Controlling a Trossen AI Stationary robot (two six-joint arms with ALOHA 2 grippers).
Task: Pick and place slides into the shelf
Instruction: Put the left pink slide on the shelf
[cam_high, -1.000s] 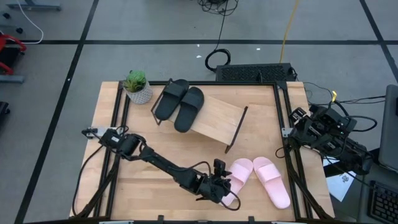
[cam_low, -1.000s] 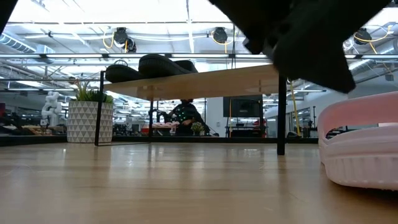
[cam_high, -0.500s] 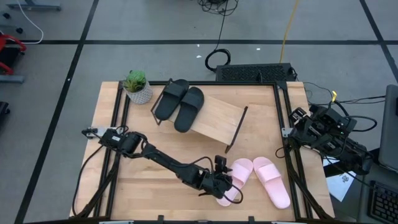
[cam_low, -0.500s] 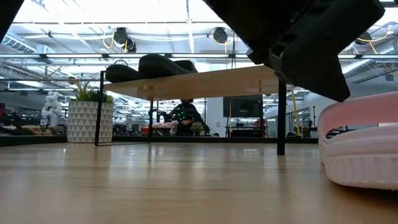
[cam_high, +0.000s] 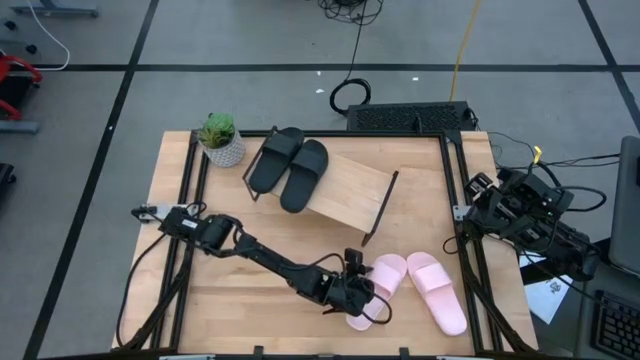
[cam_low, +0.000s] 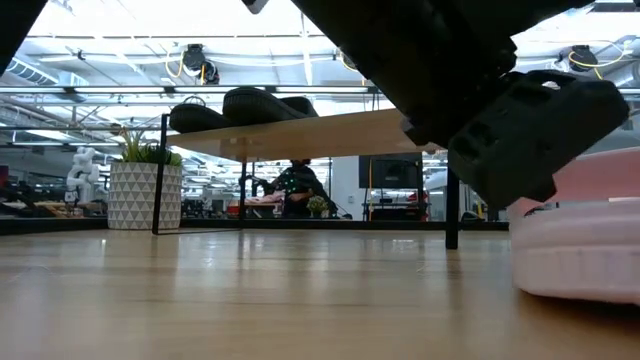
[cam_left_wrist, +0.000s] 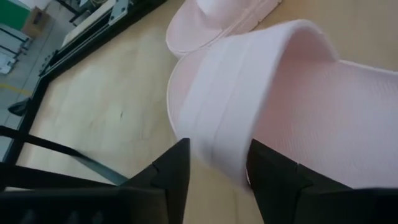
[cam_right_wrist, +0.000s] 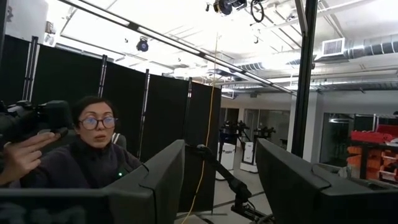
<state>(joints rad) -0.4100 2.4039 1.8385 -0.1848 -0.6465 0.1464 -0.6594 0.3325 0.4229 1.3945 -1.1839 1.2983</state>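
The left gripper (cam_high: 362, 300) has a pink slide (cam_high: 376, 288) right at its fingers, the second pink slide (cam_high: 437, 289) just beyond. Behind it, bare worktop (cam_high: 250, 300) lies open; the shelf (cam_high: 345, 190) stands well apart.

My left arm reaches low across the table from its base at the left edge, elbow raised well above the surface, wrist stretched toward the near right. My left gripper (cam_high: 362, 303) sits just above the tabletop, its two dark fingers (cam_left_wrist: 173, 169) spread apart. My right arm waits folded at the table's right edge, its right gripper (cam_high: 478, 200) parted too.
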